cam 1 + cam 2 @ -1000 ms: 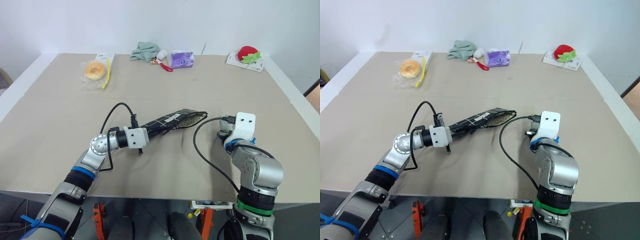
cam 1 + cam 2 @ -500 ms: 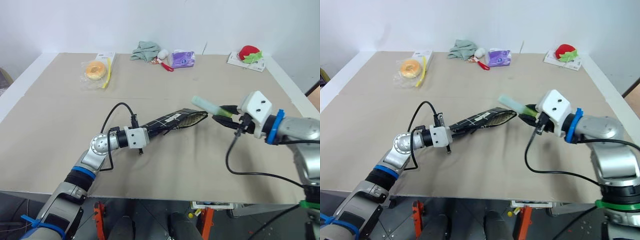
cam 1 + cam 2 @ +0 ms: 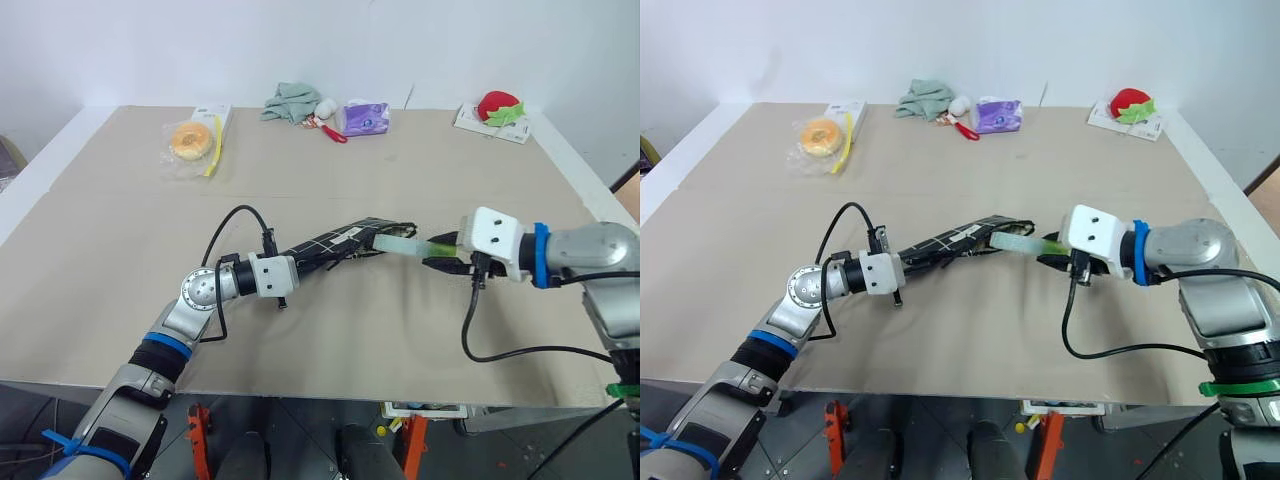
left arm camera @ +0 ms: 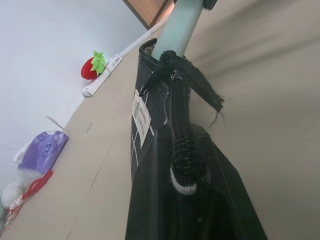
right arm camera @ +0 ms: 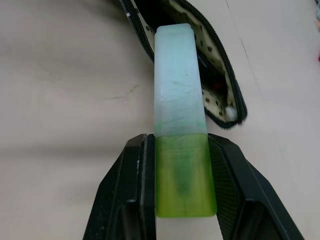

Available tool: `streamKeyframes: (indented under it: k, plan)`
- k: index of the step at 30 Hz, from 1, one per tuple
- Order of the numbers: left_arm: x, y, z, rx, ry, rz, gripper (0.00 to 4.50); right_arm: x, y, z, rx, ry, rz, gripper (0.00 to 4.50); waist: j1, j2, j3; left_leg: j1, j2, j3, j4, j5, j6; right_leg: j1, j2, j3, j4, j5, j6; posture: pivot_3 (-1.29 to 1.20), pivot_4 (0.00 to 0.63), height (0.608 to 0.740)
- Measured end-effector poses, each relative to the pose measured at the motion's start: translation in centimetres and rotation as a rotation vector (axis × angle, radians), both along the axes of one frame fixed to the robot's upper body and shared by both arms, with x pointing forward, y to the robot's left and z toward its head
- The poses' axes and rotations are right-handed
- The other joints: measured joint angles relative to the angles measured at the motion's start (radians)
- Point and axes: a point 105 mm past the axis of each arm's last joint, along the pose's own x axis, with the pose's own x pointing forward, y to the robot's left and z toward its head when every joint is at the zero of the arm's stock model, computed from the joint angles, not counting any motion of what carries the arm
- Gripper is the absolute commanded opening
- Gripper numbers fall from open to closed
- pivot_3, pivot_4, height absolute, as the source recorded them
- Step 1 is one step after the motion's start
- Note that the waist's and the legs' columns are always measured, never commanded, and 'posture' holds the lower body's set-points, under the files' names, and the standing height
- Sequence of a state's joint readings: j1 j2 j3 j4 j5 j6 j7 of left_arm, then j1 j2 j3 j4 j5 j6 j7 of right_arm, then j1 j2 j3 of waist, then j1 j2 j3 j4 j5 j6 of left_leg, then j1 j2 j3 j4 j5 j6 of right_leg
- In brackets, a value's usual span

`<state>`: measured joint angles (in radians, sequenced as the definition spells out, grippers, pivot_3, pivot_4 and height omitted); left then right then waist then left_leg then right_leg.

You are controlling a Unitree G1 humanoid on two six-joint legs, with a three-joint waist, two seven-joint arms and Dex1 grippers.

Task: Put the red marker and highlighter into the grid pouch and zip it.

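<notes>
The grid pouch [image 3: 335,245] is black with white lines and hangs level above the table, its mouth open toward the right. My left gripper [image 3: 298,264] is shut on its closed end. A white label and the dark zipper cord [image 4: 167,65] show in the left wrist view. The highlighter [image 5: 180,125] is a chunky light-green stick with a pale cap. My right gripper [image 5: 180,142] is shut on its green body. The cap end [image 3: 390,243] sits at the pouch mouth. The red marker is hidden; a red speck [image 5: 216,86] lies inside the pouch, and I cannot tell what it is.
Along the far edge of the beige table [image 3: 120,250] lie a bagged donut [image 3: 190,142], a green cloth [image 3: 290,100], a small red-and-white object [image 3: 325,125], a purple packet [image 3: 363,117] and a strawberry plush [image 3: 495,105]. A black cable [image 3: 468,335] loops below my right wrist.
My right gripper rose from the table near the right, rolled over, and swung left with the highlighter, bringing its cap to the pouch mouth. The left arm and pouch stayed still.
</notes>
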<state>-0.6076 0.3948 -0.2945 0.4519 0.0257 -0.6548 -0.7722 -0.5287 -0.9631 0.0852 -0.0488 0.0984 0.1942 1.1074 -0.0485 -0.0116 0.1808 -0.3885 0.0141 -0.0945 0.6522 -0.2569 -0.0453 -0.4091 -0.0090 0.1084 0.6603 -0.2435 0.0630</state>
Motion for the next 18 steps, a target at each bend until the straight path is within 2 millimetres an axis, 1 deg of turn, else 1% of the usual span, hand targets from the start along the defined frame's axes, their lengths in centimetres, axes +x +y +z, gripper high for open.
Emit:
streamKeyframes:
  k: [5, 8, 11, 15, 18]
  plan:
    - [-0.1, -0.2, 0.0, -0.004, 0.0, -0.008, 0.0, 1.1, 2.0, 0.2, -0.064, -0.102, 0.089, 1.09, 0.001, 0.0, 0.0, 0.0, 0.0, 0.0, 0.0, 0.0, 0.0, 0.0, 0.0, 0.0, 0.0, 0.0, 0.0, 0.0, 0.15, 0.74]
    - [-0.2, -0.3, -0.1, 0.002, 0.003, -0.016, 0.0, 1.1, 3.5, 0.3, -0.129, -0.173, 0.176, 1.09, 0.001, 0.0, 0.0, 0.0, 0.0, 0.0, 0.0, 0.0, 0.0, 0.0, 0.0, 0.0, 0.0, 0.0, 0.0, 0.0, 0.15, 0.74]
    - [-0.3, -0.6, 0.0, -0.004, 0.005, -0.028, 0.0, 0.8, 5.1, 0.0, -0.165, -0.2, 0.266, 1.09, 0.001, 0.0, 0.0, 0.0, 0.0, 0.0, 0.0, 0.0, 0.0, 0.0, 0.0, 0.0, 0.0, 0.0, 0.0, 0.0, 0.15, 0.74]
    - [-0.4, -0.7, -0.1, 0.005, 0.008, -0.038, 0.0, 0.7, 5.8, -0.1, -0.274, -0.254, 0.346, 1.09, 0.001, 0.0, 0.0, 0.0, 0.0, 0.0, 0.0, 0.0, 0.0, 0.0, 0.0, 0.0, 0.0, 0.0, 0.0, 0.0, 0.15, 0.74]
    - [-0.4, -0.7, -0.1, 0.007, 0.009, -0.042, 0.0, 0.8, 5.9, 0.1, -0.306, -0.275, 0.371, 1.09, 0.001, 0.0, 0.0, 0.0, 0.0, 0.0, 0.0, 0.0, 0.0, 0.0, 0.0, 0.0, 0.0, 0.0, 0.0, 0.0, 0.15, 0.74]
